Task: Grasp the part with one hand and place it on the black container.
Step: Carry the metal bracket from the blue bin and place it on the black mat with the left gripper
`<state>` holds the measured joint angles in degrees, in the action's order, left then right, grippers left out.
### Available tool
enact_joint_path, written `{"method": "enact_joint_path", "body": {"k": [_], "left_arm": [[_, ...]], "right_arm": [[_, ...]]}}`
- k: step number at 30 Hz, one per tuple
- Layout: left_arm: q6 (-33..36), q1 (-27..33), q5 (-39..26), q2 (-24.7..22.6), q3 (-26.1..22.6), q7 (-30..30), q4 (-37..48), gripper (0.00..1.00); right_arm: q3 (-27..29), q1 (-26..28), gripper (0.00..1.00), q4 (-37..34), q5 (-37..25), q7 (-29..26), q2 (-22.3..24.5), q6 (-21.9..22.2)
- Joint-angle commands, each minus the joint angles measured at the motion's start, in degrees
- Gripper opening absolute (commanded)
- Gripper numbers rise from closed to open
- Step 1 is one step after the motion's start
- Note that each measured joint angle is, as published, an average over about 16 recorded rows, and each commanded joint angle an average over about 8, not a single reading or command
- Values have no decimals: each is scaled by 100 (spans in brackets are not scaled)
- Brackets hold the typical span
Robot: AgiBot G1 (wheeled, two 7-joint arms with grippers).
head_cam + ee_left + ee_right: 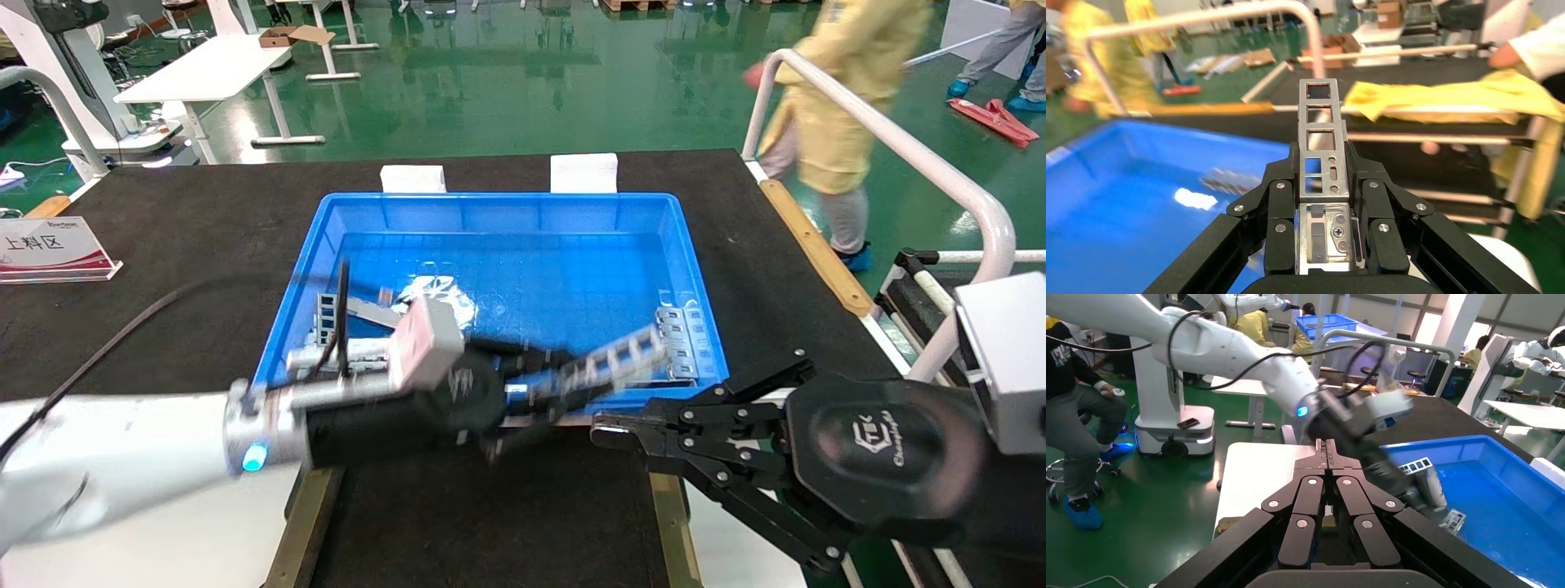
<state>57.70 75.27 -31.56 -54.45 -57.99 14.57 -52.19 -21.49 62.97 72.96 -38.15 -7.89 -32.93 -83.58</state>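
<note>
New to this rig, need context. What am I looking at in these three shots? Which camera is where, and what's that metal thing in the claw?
It is a two-armed robot with a claw-like gripper on each arm. The wide picture comes from a camera on its head, looking down at a table with a black mat. The other two come from cameras on its wrists, each looking out along its own gripper.

On the mat stands a blue bin with a few more metal pieces lying in it. Just in front of the robot is the black container, a shallow tray with brass-coloured side strips.

The left gripper is clamped on the part, a small silver ladder-like bar with square cutouts, over the bin's near edge. The right gripper is shut and holds nothing, off to the right side.
</note>
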Motion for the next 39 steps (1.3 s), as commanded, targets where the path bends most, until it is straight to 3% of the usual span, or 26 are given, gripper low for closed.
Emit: {"method": "enact_joint_path", "body": {"k": [1,9,16,25,39], "left_arm": [[-83,-194,-8,243,-38,-95,-429,0],[-1181,-1191,50,943,-219,-512,-1752,0],[-2374,-1929,102,1026,-340,-678,-2185,0],[-3912,-2657,200,537,-251,-608,-2209,0],[-5842,-3385,482,-819,497,-580,-1852,0]], "right_arm": [[0,0,0,0,0,0,0,0],[-1,0,0,0,0,0,0,0],[-1,0,0,0,1,1,0,0],[-2,0,0,0,1,1,1,1],[-2,1,0,0,2,1,1,1]]}}
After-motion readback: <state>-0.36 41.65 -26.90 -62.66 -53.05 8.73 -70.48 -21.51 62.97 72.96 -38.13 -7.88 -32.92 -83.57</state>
